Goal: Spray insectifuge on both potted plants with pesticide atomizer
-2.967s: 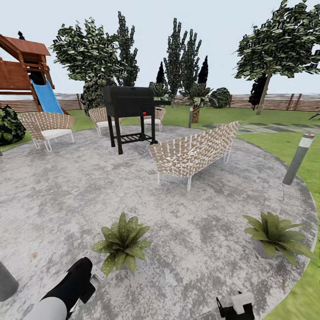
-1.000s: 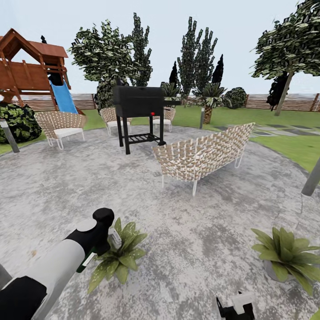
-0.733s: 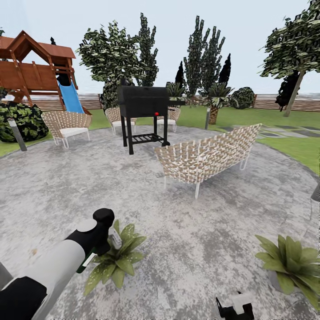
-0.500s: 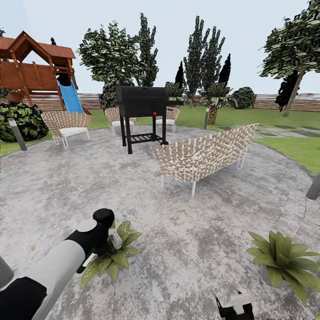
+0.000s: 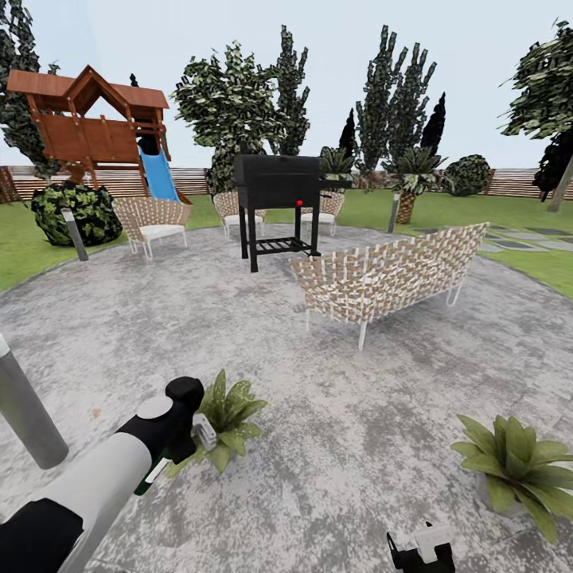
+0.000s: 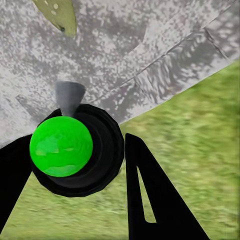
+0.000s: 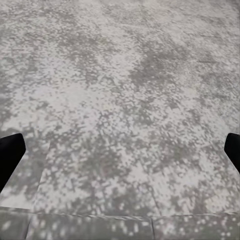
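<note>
Left wrist view: left gripper clamps pesticide atomizer

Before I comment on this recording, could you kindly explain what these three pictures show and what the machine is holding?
This is a simulated two-armed wheeled robot on a round grey stone patio. The wide picture comes from its head camera; the other two look along each arm's fingers. The left gripper is shut on a small dark green spray bottle, seen from behind in the left wrist view, beside a speckled green potted plant. A second potted plant sits further right. The right gripper is open, holding nothing, above bare stone. Further back stand a woven wicker bench and a black barbecue grill.
</note>
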Robot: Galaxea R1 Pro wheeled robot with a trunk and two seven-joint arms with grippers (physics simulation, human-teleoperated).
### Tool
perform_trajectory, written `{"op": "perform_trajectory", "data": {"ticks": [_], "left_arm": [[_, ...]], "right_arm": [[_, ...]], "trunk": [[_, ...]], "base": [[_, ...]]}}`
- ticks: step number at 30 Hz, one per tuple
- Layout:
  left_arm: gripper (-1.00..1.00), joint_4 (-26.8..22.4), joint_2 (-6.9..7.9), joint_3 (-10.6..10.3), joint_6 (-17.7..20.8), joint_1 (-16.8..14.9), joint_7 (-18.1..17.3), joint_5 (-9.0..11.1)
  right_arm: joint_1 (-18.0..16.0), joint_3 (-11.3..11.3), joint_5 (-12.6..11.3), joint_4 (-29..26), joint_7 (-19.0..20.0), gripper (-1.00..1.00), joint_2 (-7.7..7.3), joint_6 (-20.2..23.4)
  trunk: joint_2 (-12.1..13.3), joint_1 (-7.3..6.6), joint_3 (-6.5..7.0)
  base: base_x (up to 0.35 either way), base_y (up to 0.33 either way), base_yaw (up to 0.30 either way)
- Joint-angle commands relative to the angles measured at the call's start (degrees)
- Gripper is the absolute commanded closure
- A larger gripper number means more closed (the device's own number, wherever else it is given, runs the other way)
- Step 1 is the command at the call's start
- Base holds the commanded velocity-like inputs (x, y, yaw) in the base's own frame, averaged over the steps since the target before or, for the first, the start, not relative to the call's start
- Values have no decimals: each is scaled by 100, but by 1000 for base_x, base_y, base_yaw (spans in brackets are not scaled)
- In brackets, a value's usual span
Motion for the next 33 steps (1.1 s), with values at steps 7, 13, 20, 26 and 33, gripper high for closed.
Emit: {"op": "perform_trajectory", "data": {"ticks": [7, 13, 20, 26, 33], "left_arm": [[100, 1, -78, 141, 91, 70, -51, 19], [100, 2, -100, 790, 94, 554, 634, 166], [100, 310, -370, 1385, 85, 1131, 3076, 1840], [100, 335, -375, 1372, 93, 1139, 3234, 2045], [100, 327, -373, 1371, 94, 1140, 3238, 2035]], "right_arm": [[-4, 19, 33, 4, -36, -100, -1, -12], [-4, 19, 36, 5, -36, -100, -8, -17], [-4, 19, 36, 5, -36, -100, -10, -13], [-4, 19, 36, 5, -36, -100, -10, -12], [-4, 19, 36, 5, -36, -100, -10, -8]], "trunk": [[-3, -1, -6], [-3, -1, -6], [-3, -1, -6], [-3, -1, -6], [-3, -1, -6]], "base": [[-2, 0, 4], [0, 0, 0], [0, 0, 0], [3, 0, 0], [253, -38, 0]]}}
